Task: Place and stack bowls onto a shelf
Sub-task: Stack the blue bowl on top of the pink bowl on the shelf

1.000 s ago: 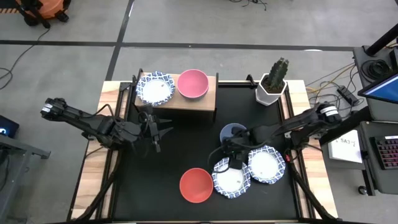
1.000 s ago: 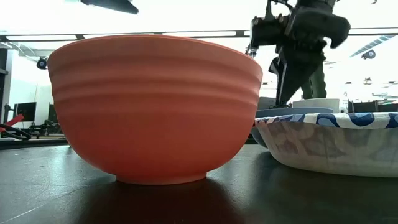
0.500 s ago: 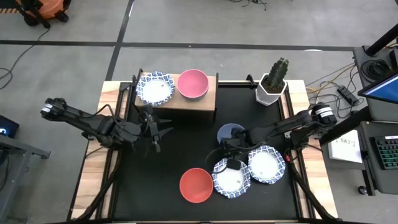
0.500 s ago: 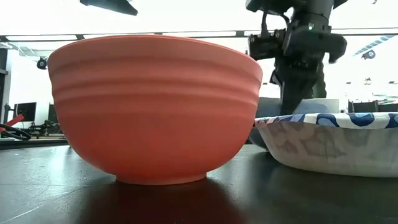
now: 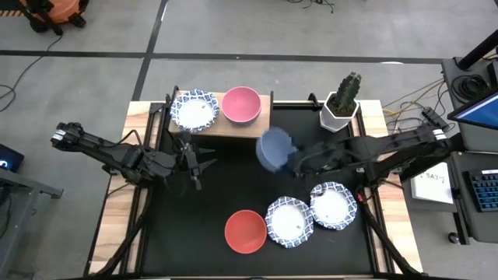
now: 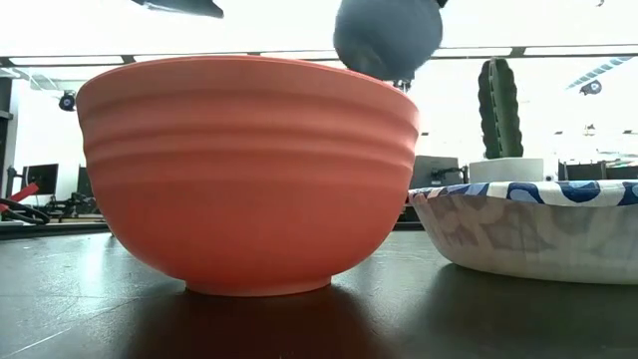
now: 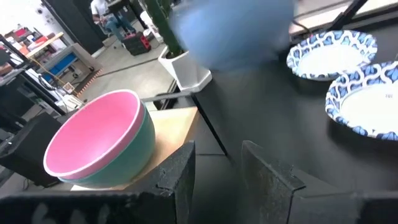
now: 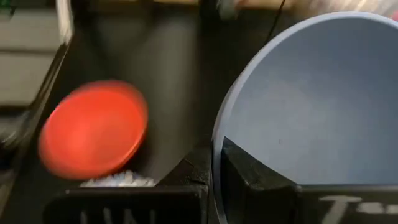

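Note:
My right gripper (image 5: 292, 161) is shut on a blue-grey bowl (image 5: 274, 148), held above the black mat just right of the shelf (image 5: 243, 129). The same bowl shows high in the low view (image 6: 389, 35) and blurred in the left wrist view (image 7: 233, 31). On the shelf stand a white blue-rimmed bowl (image 5: 194, 111) and a pink bowl (image 5: 241, 103) stacked inside a green bowl. A red bowl (image 5: 246, 231) and two blue-rimmed bowls (image 5: 289, 222) (image 5: 333, 206) rest on the mat near the front. My left gripper (image 5: 194, 161) waits open in front of the shelf, touching nothing. My right gripper holds the blue-grey bowl by its rim (image 8: 216, 140), one finger (image 8: 242, 168) inside the bowl and the other finger (image 8: 198, 165) outside. The fingers reach in from the table's right side. The bowl is lifted clear of the mat and hangs tilted.
A cactus in a white pot (image 5: 342, 105) stands at the far right of the mat, behind my right arm. The red bowl (image 6: 249, 170) fills the low view's front. Bare mat lies between the shelf and the near bowls.
My right gripper has taken the blue-grey bowl by its rim, lifted it off the mat beside the blue-rimmed bowls, and carried it up and toward the far left, toward the shelf. The bowl has tipped as it rose.

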